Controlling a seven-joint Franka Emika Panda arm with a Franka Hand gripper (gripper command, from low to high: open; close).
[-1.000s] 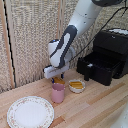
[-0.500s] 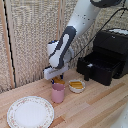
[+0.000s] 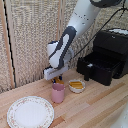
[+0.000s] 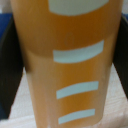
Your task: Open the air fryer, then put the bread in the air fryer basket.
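Exterior view: air fryer [image 3: 112, 47] at far right w/ air fryer basket [image 3: 97, 67] pulled out and air fryer handle [image 3: 86, 76] free, so opening step looks done. Gripper [image 3: 58, 78] is down low just behind pink cup [image 3: 58, 93], fingers clamped on the bread [image 4: 67, 65], which is filling the wrist view between dark fingers [image 4: 9, 70]. Left to do: carry to basket, drop, retract.

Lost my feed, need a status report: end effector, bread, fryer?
End effector shut on bread, just behind pink cup. Air fryer basket pulled open. Path to basket looks clear.
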